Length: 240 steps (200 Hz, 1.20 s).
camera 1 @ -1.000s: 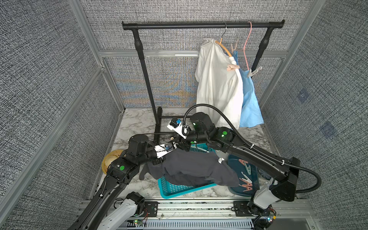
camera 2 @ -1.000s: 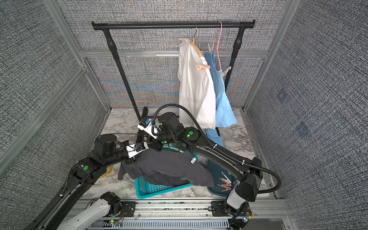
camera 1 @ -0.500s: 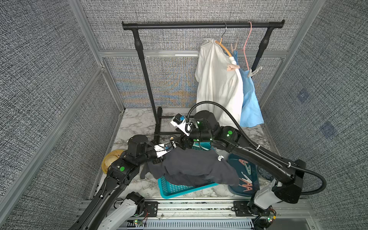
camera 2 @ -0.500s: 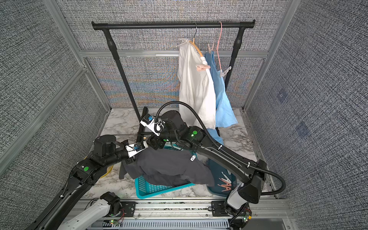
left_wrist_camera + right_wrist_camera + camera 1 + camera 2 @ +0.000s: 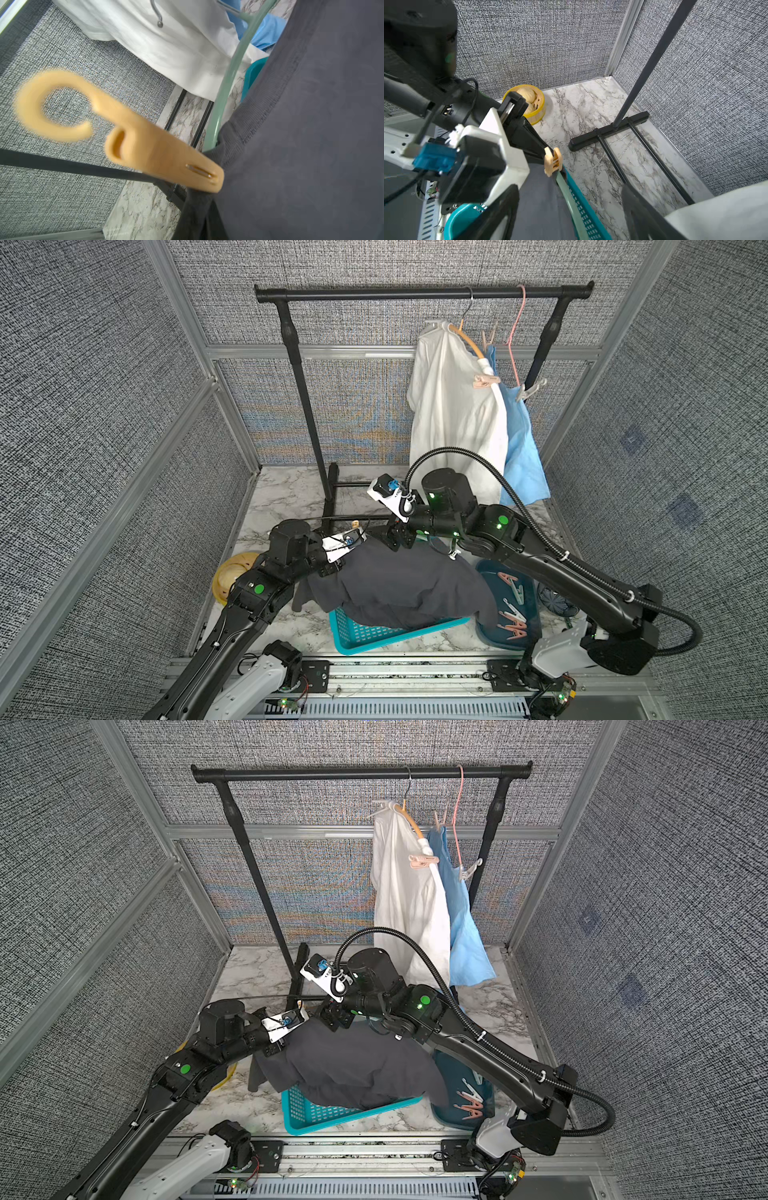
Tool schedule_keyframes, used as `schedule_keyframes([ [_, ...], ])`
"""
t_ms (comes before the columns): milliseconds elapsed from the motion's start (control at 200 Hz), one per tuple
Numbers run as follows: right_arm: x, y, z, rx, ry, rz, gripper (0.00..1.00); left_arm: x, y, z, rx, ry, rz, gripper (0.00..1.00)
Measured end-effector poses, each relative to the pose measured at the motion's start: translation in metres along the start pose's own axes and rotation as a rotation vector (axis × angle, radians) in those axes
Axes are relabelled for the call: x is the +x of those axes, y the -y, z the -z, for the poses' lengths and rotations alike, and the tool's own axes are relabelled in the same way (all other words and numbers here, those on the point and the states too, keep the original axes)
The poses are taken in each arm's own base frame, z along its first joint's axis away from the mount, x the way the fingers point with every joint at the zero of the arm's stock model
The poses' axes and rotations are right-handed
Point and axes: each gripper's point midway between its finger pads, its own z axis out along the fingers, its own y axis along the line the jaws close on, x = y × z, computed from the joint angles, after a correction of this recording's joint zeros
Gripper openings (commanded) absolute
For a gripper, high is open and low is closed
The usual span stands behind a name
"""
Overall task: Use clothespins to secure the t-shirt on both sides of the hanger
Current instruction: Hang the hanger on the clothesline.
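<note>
Pinches a beige clothespin (image 5: 553, 161) in the narrowly closed left gripper (image 5: 544, 154), right at the end of the pale green hanger (image 5: 566, 192), where the dark grey t-shirt (image 5: 399, 585) drapes over it; cannot tell whether the clothespin's mouth bites through cloth onto the bar. Spreads the right gripper (image 5: 569, 188) wide and empty just beside that same shoulder, touching nothing visible. Judges the clothespin light, stiff and springy, of slick plastic: best squeezed across the tail ends, square to the spring, lest it twist out. Judges the shirt soft and limp, prone to sliding off the smooth hanger. Finds the spare clothespins (image 5: 515, 628) well apart from both pincers, in the dark blue tray (image 5: 530, 587) beside the teal basket (image 5: 374, 635) under the shirt.
</note>
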Motion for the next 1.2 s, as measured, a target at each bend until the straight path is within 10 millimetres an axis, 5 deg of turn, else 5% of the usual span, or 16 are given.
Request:
schedule_keyframes([
  [145, -0.009, 0.028, 0.033, 0.132, 0.013, -0.025, 0.85, 0.000, -0.002, 0.002, -0.016, 0.005, -0.002, 0.00],
  [310, -0.009, 0.039, 0.103, 0.221, 0.062, -0.110, 0.90, -0.004, -0.007, 0.006, -0.046, 0.022, -0.008, 0.00],
  [540, 0.062, 0.038, 0.168, 0.222, -0.022, -0.343, 0.90, -0.024, -0.018, 0.021, -0.088, 0.092, -0.032, 0.00],
  [826, 0.119, 0.005, 0.195, 0.105, -0.059, -0.558, 0.87, -0.035, -0.022, 0.034, -0.114, 0.136, -0.056, 0.00],
  [1201, 0.152, 0.003, 0.164, -0.017, -0.104, -0.693, 0.79, -0.053, -0.028, 0.050, -0.146, 0.207, -0.072, 0.00],
])
